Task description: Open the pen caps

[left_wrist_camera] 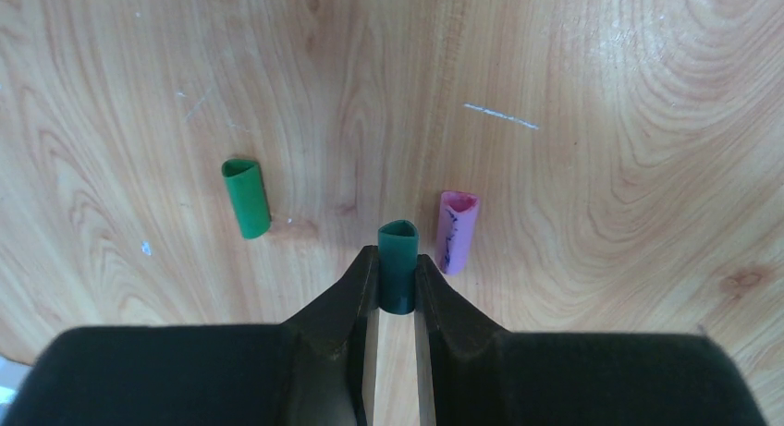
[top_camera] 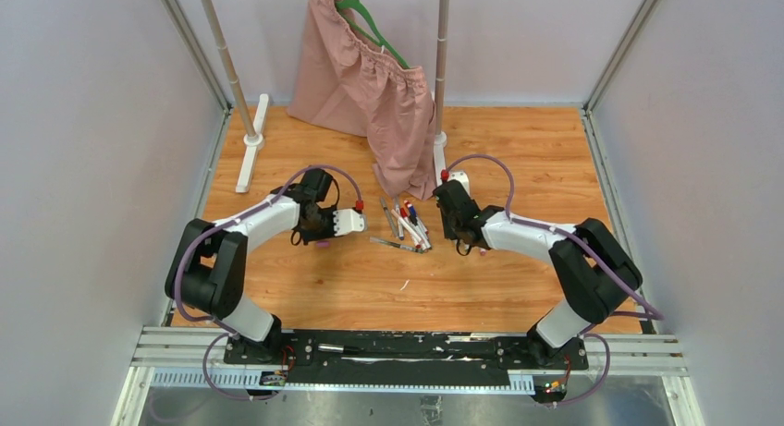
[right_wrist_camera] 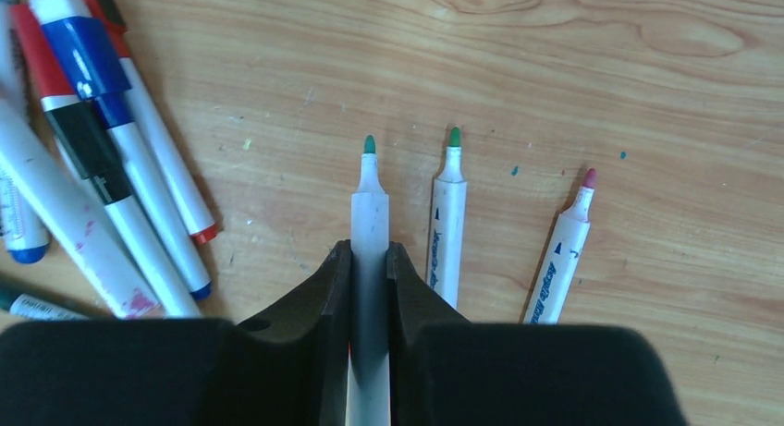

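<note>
**A:** Caps – where are they?

**B:** Dark green cap is off its pen, pinched between the left gripper's fingers with its open end toward the top of the wrist view. Light green cap lies loose on the table, apart to the left in the wrist view. Pink cap, ink-smeared, lies just beside the held one on the other side.

**A:** Right side?

**B:** Right gripper is clamped on a white pen barrel with its green tip bare and pointing away from the wrist. Two more uncapped pens lie flat beside it: second green-tipped pen, then pink-tipped pen.

**A:** Any not done?

**B:** Yes – blue cap and black cap sit on their barrels at the left of the right wrist view. From the top, the pile of pens lies mid-table between the two grippers.
</note>
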You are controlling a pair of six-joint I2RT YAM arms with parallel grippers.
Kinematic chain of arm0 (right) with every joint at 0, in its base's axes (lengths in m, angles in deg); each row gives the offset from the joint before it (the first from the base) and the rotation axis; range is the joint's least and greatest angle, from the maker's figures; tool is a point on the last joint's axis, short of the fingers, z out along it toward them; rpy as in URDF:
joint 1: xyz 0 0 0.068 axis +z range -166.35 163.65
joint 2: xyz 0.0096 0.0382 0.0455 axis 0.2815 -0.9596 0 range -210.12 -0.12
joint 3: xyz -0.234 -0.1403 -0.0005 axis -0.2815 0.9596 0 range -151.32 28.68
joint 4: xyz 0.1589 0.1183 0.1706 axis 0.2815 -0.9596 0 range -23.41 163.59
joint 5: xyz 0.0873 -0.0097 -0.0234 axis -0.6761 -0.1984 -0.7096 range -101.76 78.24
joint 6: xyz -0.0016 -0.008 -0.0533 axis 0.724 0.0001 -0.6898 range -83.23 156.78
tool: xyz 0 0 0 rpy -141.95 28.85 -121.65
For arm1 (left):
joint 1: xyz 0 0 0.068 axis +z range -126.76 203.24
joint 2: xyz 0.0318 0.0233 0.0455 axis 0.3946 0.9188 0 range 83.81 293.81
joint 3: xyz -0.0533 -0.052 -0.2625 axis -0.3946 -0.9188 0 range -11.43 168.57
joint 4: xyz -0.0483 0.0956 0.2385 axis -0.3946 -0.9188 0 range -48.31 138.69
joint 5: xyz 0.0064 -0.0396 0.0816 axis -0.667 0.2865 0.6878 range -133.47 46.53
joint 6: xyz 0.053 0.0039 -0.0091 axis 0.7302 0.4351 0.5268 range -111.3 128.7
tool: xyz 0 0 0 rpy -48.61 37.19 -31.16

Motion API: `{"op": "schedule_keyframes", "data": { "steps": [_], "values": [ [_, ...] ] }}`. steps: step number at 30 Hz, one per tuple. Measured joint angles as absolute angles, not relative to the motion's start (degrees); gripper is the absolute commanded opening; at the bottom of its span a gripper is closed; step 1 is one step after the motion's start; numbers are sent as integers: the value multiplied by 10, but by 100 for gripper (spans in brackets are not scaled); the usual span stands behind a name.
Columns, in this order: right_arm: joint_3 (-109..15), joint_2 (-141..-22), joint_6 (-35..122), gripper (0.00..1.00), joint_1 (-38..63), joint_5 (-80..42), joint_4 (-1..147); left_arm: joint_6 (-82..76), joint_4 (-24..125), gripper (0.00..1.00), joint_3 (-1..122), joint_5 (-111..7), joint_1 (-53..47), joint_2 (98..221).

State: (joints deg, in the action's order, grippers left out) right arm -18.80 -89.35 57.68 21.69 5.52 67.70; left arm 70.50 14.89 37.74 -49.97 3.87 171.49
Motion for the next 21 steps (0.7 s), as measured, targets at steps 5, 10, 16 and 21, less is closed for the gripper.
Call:
{"op": "schedule_keyframes", "data": {
  "steps": [5, 10, 16, 21],
  "values": [
    [-182, -905, 571, 27, 215, 69, 700, 710, 148, 31, 377, -502, 40, 1724],
    [-180, -907, 566, 38, 215, 69, 714, 710, 142, 47, 380, -503, 41, 1724],
    [-177, -904, 564, 40, 214, 70, 715, 706, 127, 56, 406, -503, 42, 1724],
    [-154, -850, 562, 42, 216, 67, 710, 691, 98, 64, 453, -506, 48, 1718]
  ]
}}
